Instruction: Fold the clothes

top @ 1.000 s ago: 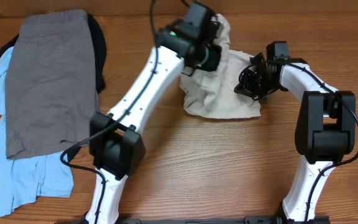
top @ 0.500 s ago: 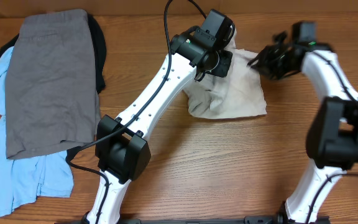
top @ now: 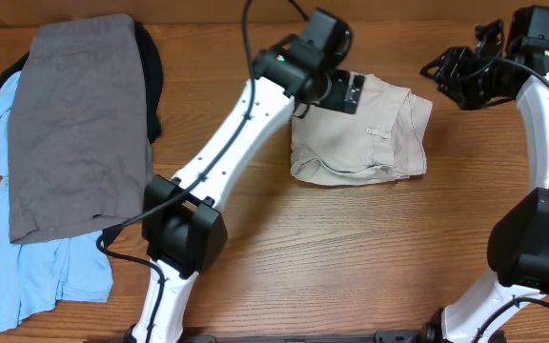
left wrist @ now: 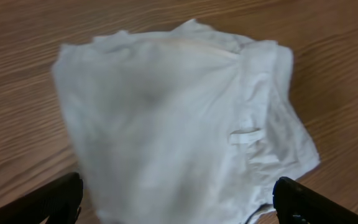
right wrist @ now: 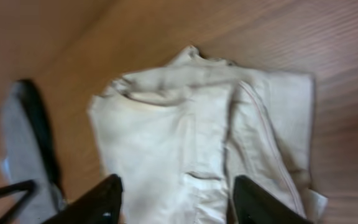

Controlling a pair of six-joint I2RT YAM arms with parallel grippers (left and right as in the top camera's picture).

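The beige shorts (top: 365, 133) lie on the wooden table as a folded, squarish bundle, with a belt loop facing up. My left gripper (top: 346, 95) hovers at the bundle's far left edge. In the left wrist view it (left wrist: 179, 205) is open wide, and the pale shorts (left wrist: 179, 118) lie beneath it and fill the gap, touched by neither finger. My right gripper (top: 451, 81) is off to the bundle's upper right, clear of the cloth. It (right wrist: 179, 205) is open and looks down on the shorts (right wrist: 210, 130).
A pile of other clothes sits at the table's left: a grey garment (top: 79, 124) on top, a light-blue one (top: 27, 267) under it, and a black one (top: 151, 67) showing at the right edge. The grey garment (right wrist: 17, 143) also shows in the right wrist view.
Both grippers went from shut to open and let the shorts go. The right arm swung up and to the right, off the cloth. The shorts now lie as a tidier folded bundle.
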